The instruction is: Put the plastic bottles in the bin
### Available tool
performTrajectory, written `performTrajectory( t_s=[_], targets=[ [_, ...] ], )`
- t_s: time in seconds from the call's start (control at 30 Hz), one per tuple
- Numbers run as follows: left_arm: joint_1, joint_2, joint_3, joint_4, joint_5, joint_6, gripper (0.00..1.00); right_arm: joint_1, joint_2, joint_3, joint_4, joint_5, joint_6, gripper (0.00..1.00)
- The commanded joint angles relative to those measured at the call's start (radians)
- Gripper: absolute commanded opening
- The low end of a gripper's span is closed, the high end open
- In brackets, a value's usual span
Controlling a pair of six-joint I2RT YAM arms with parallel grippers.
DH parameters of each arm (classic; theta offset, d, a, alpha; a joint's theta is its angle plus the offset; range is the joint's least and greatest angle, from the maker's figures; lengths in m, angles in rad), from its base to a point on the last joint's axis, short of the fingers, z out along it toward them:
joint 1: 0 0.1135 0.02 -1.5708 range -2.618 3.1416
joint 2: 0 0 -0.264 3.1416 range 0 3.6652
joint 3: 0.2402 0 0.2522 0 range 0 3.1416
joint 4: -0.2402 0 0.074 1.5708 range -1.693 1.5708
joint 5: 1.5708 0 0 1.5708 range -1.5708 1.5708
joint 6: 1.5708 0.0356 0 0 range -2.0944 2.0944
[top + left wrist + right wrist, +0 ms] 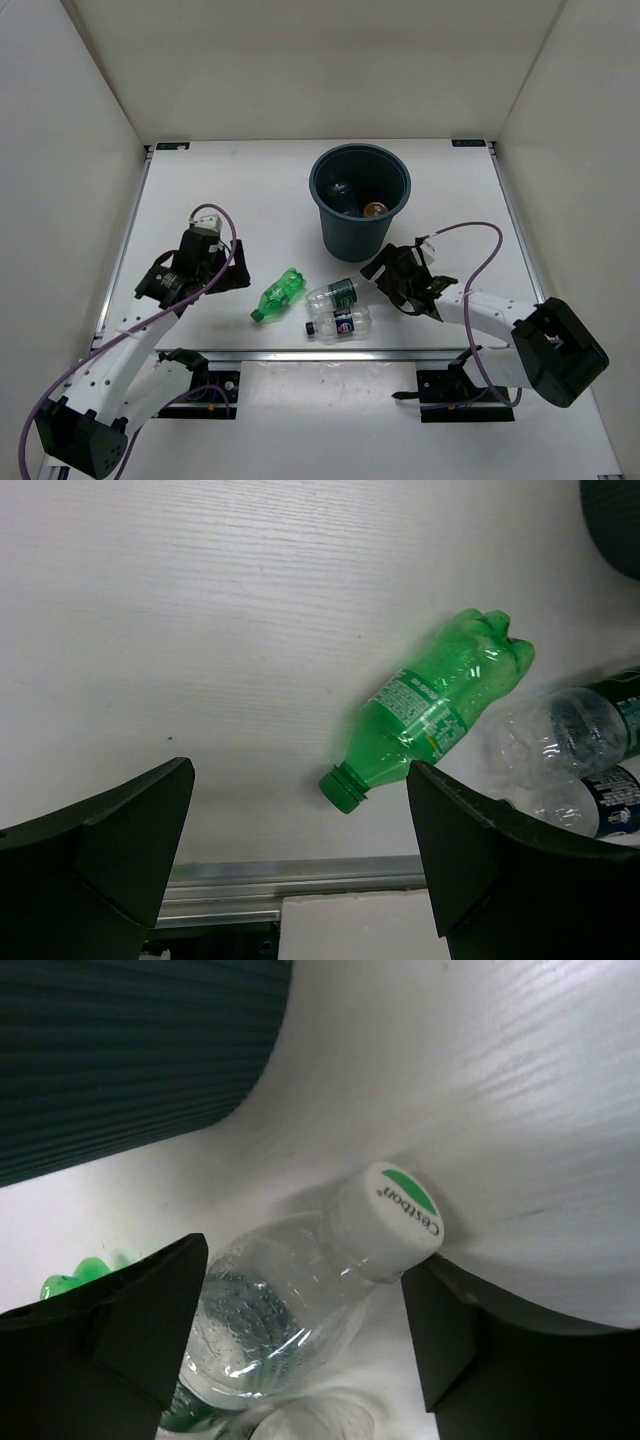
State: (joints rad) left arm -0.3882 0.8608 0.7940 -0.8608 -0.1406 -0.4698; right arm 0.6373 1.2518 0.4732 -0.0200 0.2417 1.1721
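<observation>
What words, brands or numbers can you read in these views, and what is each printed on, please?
"Cestbon": on the white and green cap of the clear bottle.
Green bottle, white label: print too blurred to read.
Blue-labelled bottle: label too small to read.
Black corner tags at the far edge: too small to read.

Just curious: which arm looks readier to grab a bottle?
Right: the right gripper, open, straddles the neck of the green-labelled clear bottle; the left gripper hangs short of the green bottle.
</observation>
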Motion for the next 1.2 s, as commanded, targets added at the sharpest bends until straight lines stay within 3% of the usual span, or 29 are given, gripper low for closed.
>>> performTrajectory(
  t_s=[0.0,0.1,0.17,0.5,0.67,0.83,0.93,1.07,1.17],
  targets=[
    [-0.009,-0.016,0.056,0.016,0.052,-0.020,0.99,-0.014,0.024,0.004,0.069,0.011,0.000,0.71],
    [0.005,-0.020,0.068,0.002,0.039,-0.018,0.99,0.009,0.032,0.035,0.020,0.070,0.000,0.64],
    [0.002,-0.023,0.070,-0.010,0.027,-0.020,0.99,0.002,0.018,0.044,0.022,0.111,-0.015,0.39],
    [0.014,-0.005,0.091,0.008,0.030,-0.027,0.98,-0.108,-0.144,0.002,0.072,0.111,-0.034,0.01],
    [0.009,0.023,0.100,0.048,0.039,-0.013,0.99,-0.128,-0.287,0.050,0.046,0.102,-0.152,0.00],
    [0.015,0.067,0.120,0.077,0.036,0.011,0.99,-0.140,-0.475,0.076,-0.087,0.229,-0.184,0.00],
    [0.012,0.101,0.132,0.098,0.035,0.026,0.99,-0.230,-0.581,0.107,-0.143,0.318,-0.270,0.00],
    [0.002,0.156,0.143,0.117,0.048,0.043,0.99,-0.361,-0.646,0.201,-0.146,0.398,-0.478,0.00],
    [-0.005,0.191,0.126,0.143,0.117,0.065,0.99,-0.430,-0.614,0.303,-0.037,0.389,-0.671,0.00]
  ],
)
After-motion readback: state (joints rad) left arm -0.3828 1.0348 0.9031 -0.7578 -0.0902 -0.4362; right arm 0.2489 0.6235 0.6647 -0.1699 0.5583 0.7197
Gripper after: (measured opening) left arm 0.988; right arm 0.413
